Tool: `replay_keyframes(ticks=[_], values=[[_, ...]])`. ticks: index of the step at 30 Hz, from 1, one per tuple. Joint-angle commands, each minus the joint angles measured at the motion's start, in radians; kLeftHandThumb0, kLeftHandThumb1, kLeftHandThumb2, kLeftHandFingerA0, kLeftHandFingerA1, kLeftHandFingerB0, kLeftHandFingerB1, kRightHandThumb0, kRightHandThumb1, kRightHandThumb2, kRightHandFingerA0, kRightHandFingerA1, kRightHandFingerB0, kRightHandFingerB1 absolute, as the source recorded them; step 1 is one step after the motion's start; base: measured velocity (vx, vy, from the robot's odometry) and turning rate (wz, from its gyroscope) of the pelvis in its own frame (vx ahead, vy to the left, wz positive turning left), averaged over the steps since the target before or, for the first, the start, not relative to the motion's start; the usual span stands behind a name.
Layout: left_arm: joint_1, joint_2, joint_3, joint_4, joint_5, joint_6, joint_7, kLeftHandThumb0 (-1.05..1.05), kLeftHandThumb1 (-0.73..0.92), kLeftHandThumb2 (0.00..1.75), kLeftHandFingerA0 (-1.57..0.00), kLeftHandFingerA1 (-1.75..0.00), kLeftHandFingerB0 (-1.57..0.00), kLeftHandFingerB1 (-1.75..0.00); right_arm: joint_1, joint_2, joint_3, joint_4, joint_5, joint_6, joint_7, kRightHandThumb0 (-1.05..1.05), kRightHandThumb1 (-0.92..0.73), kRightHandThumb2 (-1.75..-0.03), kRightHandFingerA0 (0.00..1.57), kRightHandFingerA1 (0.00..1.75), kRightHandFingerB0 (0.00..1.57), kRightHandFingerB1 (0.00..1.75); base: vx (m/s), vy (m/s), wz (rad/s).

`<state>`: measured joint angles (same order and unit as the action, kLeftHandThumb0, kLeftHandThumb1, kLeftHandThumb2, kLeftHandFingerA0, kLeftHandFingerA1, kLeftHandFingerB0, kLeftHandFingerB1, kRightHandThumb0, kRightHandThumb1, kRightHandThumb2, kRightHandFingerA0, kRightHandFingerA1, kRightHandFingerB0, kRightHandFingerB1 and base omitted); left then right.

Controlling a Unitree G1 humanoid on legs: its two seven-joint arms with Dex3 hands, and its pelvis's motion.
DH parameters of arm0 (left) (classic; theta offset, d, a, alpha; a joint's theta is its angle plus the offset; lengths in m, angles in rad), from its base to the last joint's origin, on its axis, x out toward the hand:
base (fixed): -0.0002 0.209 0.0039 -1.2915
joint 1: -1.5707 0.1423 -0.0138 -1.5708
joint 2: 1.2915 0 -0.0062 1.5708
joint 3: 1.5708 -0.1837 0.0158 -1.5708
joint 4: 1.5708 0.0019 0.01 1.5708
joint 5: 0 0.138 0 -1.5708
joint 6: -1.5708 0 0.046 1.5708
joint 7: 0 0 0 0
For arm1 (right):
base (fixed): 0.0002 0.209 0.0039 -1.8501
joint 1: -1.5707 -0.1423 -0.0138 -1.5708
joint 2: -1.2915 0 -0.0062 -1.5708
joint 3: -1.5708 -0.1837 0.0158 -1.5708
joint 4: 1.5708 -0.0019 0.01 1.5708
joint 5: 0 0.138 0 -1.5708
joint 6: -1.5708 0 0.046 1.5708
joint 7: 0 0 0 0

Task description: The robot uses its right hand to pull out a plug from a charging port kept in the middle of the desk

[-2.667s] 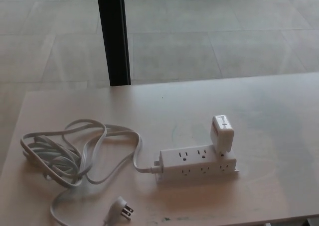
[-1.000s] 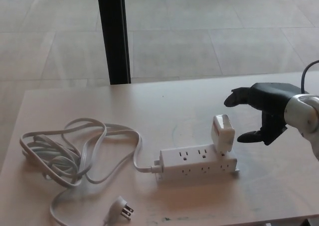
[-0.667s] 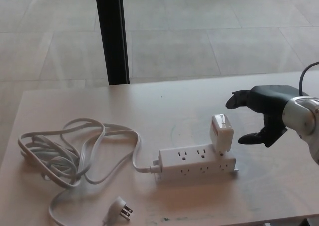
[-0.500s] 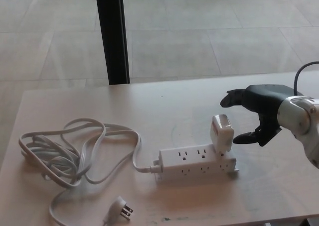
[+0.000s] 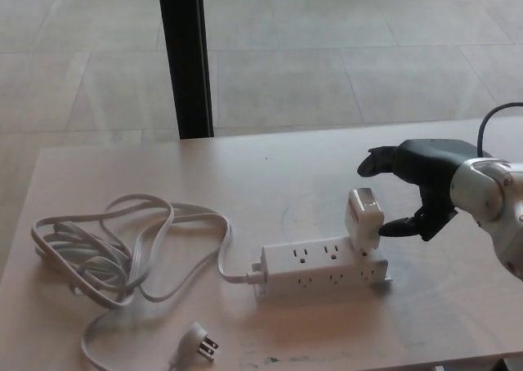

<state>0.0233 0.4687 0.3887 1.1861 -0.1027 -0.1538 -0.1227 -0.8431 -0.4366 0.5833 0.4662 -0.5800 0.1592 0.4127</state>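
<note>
My right hand [image 5: 413, 193] hangs spread just beside the plug [image 5: 363, 218], not gripping yet. The plug sits seated in the power strip [image 5: 323, 268] mid-surface; grasping and pulling remain.

Office-like room: pale desk [image 5: 122, 171], tiled floor [image 5: 327, 52] (large tiles).
</note>
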Motion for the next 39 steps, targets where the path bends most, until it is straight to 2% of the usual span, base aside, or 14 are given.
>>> replay_keyframes(ticks=[1,3,10,11,12,13,15,20,21,22,23,26,32,39], values=[[0.003,0.014,-0.007,0.004,-0.002,-0.023,0.009,-0.75,0.92,0.69,-0.73,-0.53,-0.54,-0.43,0.008,0.007,0.017,0.014,-0.051,0.012,0.035,-0.73,-0.61,-0.60,0.72,1.29,0.24,0.32,0.00,0.000,0.00],[-0.002,0.016,-0.014,0.002,0.003,-0.026,0.011,-0.76,0.92,0.69,-0.72,-0.53,-0.53,-0.42,0.017,0.009,0.006,0.011,-0.044,0.002,0.021,-0.74,-0.58,-0.61,0.76,1.44,0.26,0.35,0.00,0.000,0.00],[-0.006,0.016,-0.011,0.002,-0.004,-0.025,0.008,-0.74,0.92,0.70,-0.73,-0.55,-0.53,-0.43,0.017,0.049,0.021,0.002,-0.065,-0.009,0.034,-0.75,-0.61,-0.61,0.73,1.25,0.27,0.33,0.00,0.000,0.00],[-0.007,0.016,-0.010,0.002,-0.006,-0.025,0.006,-0.75,0.92,0.69,-0.73,-0.56,-0.53,-0.43,0.017,0.054,0.021,0.005,-0.067,-0.016,0.029,-0.77,-0.48,-0.87,0.79,1.16,0.21,0.44,0.00,0.000,0.00],[-0.008,0.015,-0.007,0.001,-0.010,-0.024,0.006,-0.74,0.92,0.68,-0.75,-0.56,-0.56,-0.43,0.018,0.057,0.019,0.003,-0.068,-0.017,0.030,-0.75,-0.61,-0.61,0.72,1.28,0.29,0.33,0.00,0.000,0.00],[-0.008,0.015,-0.007,0.002,-0.009,-0.024,0.007,-0.75,0.92,0.70,-0.71,-0.53,-0.52,-0.42,0.021,0.063,0.016,0.000,-0.065,-0.016,0.029,-0.77,-0.48,-0.87,0.78,1.13,0.24,0.45,0.00,0.000,0.00],[-0.003,0.017,-0.016,-0.006,0.000,-0.030,0.007,-0.74,0.92,0.72,-0.72,-0.54,-0.52,-0.44,0.030,0.070,0.010,-0.004,-0.063,-0.018,0.024,-0.73,-0.60,-0.59,0.74,1.26,0.31,0.34,0.00,0.000,0.00],[-0.005,0.015,-0.016,-0.010,-0.001,-0.028,0.016,-0.75,0.92,0.71,-0.75,-0.57,-0.55,-0.44,0.034,0.074,0.005,-0.004,-0.069,-0.016,0.030,-0.74,-0.60,-0.60,0.74,1.27,0.33,0.35,0.00,0.000,0.00],[-0.010,0.013,-0.011,-0.003,-0.008,-0.023,0.020,-0.75,0.92,0.70,-0.78,-0.58,-0.55,-0.42,0.035,0.073,0.006,-0.002,-0.072,-0.015,0.032,-0.75,-0.48,-0.86,0.79,1.11,0.30,0.48,0.00,0.000,0.00],[-0.011,0.013,-0.010,-0.002,-0.009,-0.022,0.021,-0.75,0.92,0.70,-0.78,-0.58,-0.55,-0.42,0.036,0.073,0.006,-0.002,-0.073,-0.015,0.032,-0.75,-0.48,-0.86,0.79,1.11,0.30,0.48,0.00,0.000,0.00],[-0.010,0.013,-0.013,0.001,-0.006,-0.031,0.020,-0.75,0.92,0.71,-0.76,-0.57,-0.55,-0.43,0.038,0.073,0.003,0.001,-0.072,-0.015,0.031,-0.62,-0.59,-0.59,0.74,1.14,0.39,0.37,0.00,0.000,0.00],[-0.007,0.012,-0.011,-0.002,-0.009,-0.031,0.016,-0.75,0.92,0.71,-0.75,-0.56,-0.55,-0.43,0.044,0.074,-0.002,0.000,-0.074,-0.016,0.024,-0.45,-0.60,-0.58,0.76,1.01,0.48,0.38,0.00,0.000,0.00],[-0.015,0.014,-0.013,-0.003,-0.010,-0.019,0.017,-0.77,0.92,0.75,-0.73,-0.52,-0.49,-0.42,0.089,0.085,-0.031,-0.016,-0.071,-0.041,-0.041,-0.29,-0.63,-0.65,0.81,1.59,0.83,0.57,0.00,0.000,0.00],[-0.018,0.006,-0.012,-0.001,-0.009,-0.029,0.035,-0.76,0.92,0.73,-0.78,-0.56,-0.54,-0.43,0.100,0.101,-0.001,-0.028,-0.101,-0.039,-0.026,-0.31,-0.56,-0.70,0.83,1.63,0.87,0.90,0.00,0.000,0.00]])
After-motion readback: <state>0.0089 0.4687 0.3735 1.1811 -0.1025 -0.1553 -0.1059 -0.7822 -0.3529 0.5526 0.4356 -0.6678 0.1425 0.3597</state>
